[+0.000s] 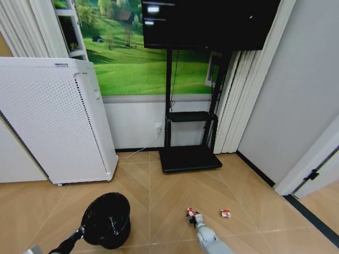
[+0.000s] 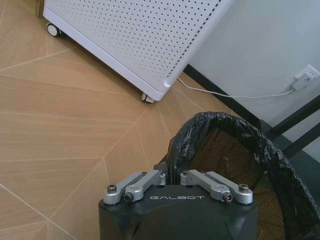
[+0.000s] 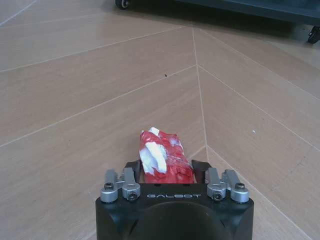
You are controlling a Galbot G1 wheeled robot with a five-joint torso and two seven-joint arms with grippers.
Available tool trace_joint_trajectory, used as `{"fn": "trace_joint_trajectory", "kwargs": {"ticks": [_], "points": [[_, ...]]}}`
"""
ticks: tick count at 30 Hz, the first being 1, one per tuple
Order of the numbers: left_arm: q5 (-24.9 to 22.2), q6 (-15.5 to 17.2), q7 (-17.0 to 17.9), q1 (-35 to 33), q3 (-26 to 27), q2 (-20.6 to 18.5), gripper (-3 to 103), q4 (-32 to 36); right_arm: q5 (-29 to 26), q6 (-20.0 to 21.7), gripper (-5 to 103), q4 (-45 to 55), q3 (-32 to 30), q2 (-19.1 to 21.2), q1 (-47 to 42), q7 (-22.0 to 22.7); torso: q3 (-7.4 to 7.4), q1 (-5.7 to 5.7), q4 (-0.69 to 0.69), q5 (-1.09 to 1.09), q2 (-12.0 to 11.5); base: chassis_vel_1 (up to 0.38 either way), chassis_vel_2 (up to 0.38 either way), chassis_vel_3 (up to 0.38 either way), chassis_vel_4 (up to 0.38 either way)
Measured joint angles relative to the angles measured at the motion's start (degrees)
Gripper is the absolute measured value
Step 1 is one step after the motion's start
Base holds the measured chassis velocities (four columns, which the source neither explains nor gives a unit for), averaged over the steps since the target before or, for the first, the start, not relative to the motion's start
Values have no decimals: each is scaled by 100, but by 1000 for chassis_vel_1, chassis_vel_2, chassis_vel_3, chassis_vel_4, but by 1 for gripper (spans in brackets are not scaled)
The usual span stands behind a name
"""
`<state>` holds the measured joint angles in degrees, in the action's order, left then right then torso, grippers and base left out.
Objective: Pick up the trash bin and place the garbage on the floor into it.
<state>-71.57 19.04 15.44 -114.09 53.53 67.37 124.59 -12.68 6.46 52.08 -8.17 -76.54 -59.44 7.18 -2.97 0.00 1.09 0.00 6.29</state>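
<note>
While our left tool (image 2: 172,176) pinches the bin (image 1: 107,219) rim, our right tool (image 3: 167,167) is closing on a red packet (image 3: 164,161) at the floor; we should lift straight, then carry it over the bin, leaving the second packet (image 1: 225,213) for later.

Open wood floor (image 1: 159,185) is left between the trash bin (image 1: 107,219) and the red packets; passage rearward is blocked by the white appliance (image 1: 53,121) and TV stand (image 1: 189,157).
</note>
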Motion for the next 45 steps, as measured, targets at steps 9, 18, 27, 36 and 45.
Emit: {"fn": "trace_joint_trajectory", "kwargs": {"ticks": [9,18,27,36,45], "points": [[68,-122,77,101,-125,59,7,-137,-265,75,33,367,-8,110,-172,-39,1,0,-1,0,0,0,0,0,0],[37,-127,79,169,-116,-11,7,-186,-389,137,24,542,-18,193,-254,-55,0,0,0,0,0,0,0,0,0],[51,-131,89,290,-211,-60,7,-320,-680,246,24,1161,-183,330,-485,-116,0,0,-2,1,0,0,0,0,0],[386,-69,206,1517,-734,-418,7,-860,-2142,61,23,3194,-628,965,-1568,-1170,0,0,2,-1,0,0,0,0,0],[396,-40,-187,2360,-973,-594,7,-1415,-2757,-165,23,4775,-706,1528,-2117,-1907,-1,0,-6,4,0,0,0,0,0]]}}
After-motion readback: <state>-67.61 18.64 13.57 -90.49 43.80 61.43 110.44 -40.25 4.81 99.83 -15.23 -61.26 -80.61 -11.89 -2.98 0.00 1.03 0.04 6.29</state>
